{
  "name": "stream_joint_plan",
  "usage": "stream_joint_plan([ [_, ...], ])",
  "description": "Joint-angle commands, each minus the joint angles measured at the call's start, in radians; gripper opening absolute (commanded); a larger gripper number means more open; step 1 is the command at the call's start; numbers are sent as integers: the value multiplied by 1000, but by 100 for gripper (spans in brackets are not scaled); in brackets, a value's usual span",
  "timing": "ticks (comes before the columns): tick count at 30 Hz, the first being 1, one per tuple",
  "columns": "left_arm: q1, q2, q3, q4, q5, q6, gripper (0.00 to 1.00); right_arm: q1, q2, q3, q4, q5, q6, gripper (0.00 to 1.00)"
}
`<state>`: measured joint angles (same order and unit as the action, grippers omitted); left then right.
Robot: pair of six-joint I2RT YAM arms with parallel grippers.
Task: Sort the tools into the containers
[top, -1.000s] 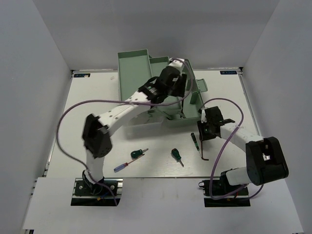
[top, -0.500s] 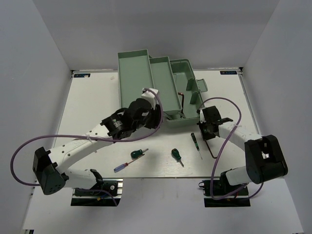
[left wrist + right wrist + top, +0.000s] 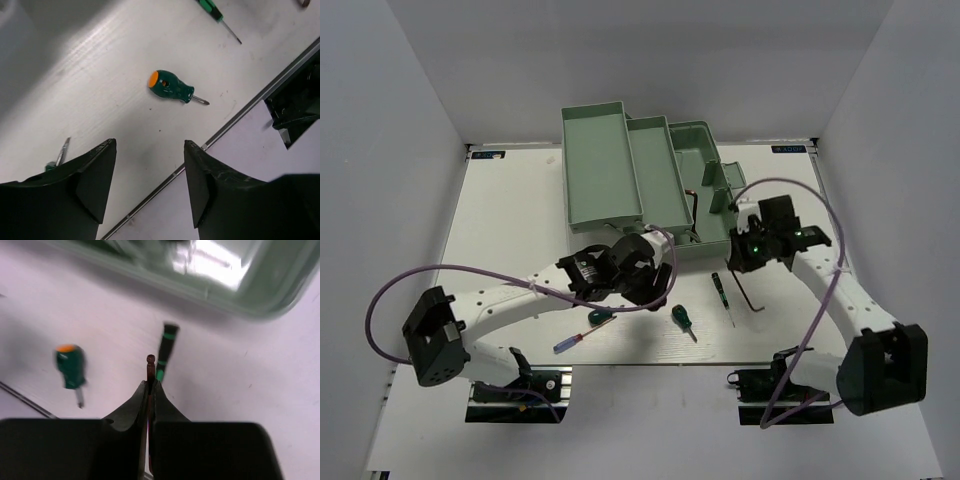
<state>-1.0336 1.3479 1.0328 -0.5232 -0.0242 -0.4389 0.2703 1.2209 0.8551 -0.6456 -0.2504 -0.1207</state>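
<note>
My right gripper is shut on a dark L-shaped hex key, which hangs from it above the table; its ball tip sticks out past the gripper. Under it lies a thin black-green screwdriver. My left gripper hangs open and empty over the table front. A stubby green screwdriver lies ahead of it, and a second one lies to its left. A slim blue/red screwdriver lies near the front edge. The mint-green toolbox stands open at the back.
Another hex key lies inside the toolbox's lower body, beside the fold-out trays. The table's front edge with its metal rail runs close under my left gripper. White walls enclose the table on three sides.
My left arm swung from over the toolbox down to the table front. My right gripper shut on the hex key and lifted it off the table.
</note>
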Motion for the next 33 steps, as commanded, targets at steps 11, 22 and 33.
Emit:
stream_joint_plan([
  [11,-19,264,180,-66,55,-187,78,-19,132,445,133,-43,35,0],
  [22,-60,491,386,-270,-25,-414,78,-42,643,957,38,-105,104,67],
  [33,-115,621,498,-336,-108,-621,81,-129,428,643,141,-233,165,68],
])
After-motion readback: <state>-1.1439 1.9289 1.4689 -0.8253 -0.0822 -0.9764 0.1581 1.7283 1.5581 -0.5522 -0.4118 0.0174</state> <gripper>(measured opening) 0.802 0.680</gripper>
